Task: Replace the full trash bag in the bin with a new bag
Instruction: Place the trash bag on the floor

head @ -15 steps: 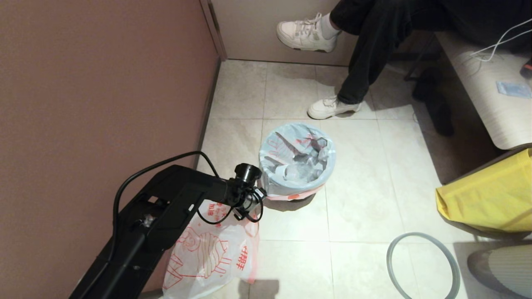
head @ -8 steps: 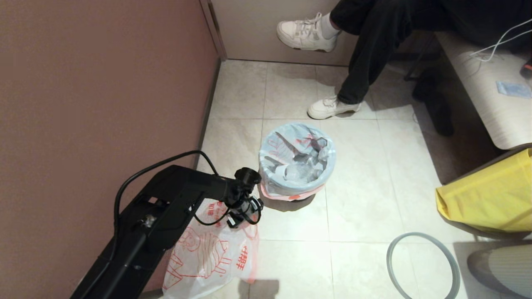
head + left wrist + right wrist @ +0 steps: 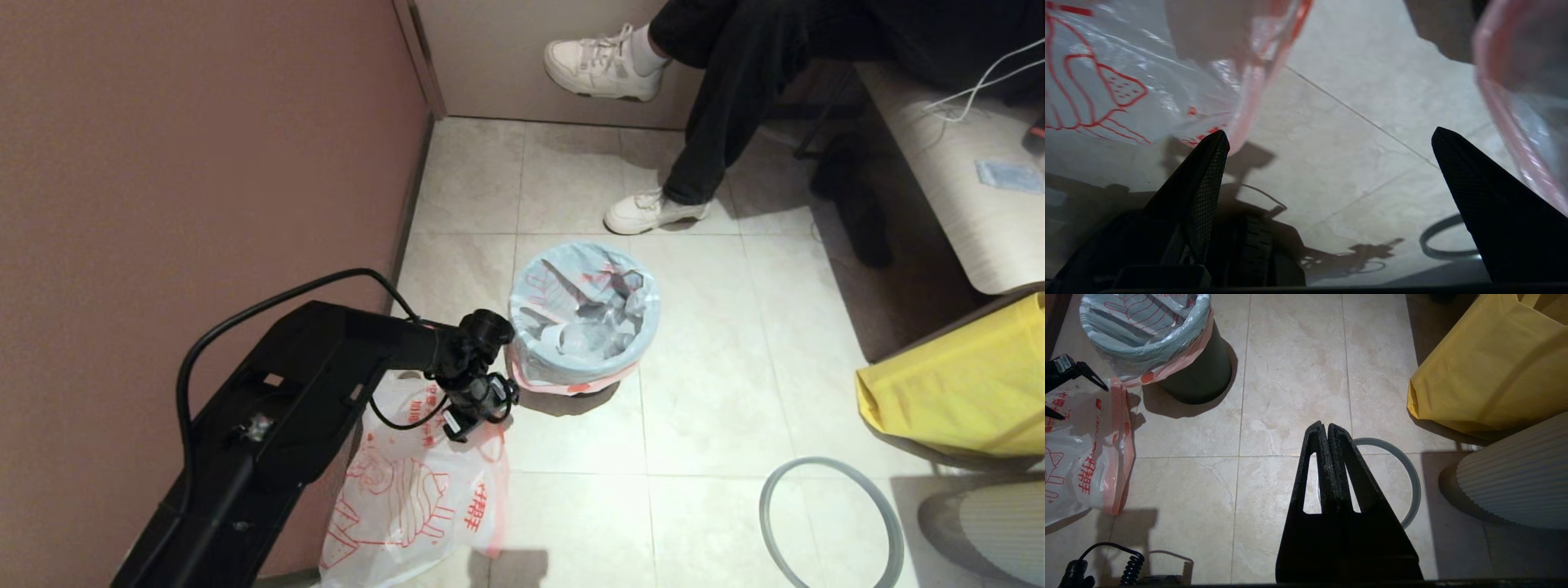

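Two bags sit before me. Leftmost, by the wall, the new bag [image 3: 412, 498] lies limp on the floor, bold red cartoon up, kept close for later, I reckon. My left gripper [image 3: 478, 408] hangs between it and the bin [image 3: 1198, 371], jaws spread wide and empty. The full trash bag [image 3: 584, 314] lines the bin, pale, crumpled, pink edge folded over. The grey ring [image 3: 833, 523] lies aside. My right gripper [image 3: 1327, 430] is parked, clenched on nothing.
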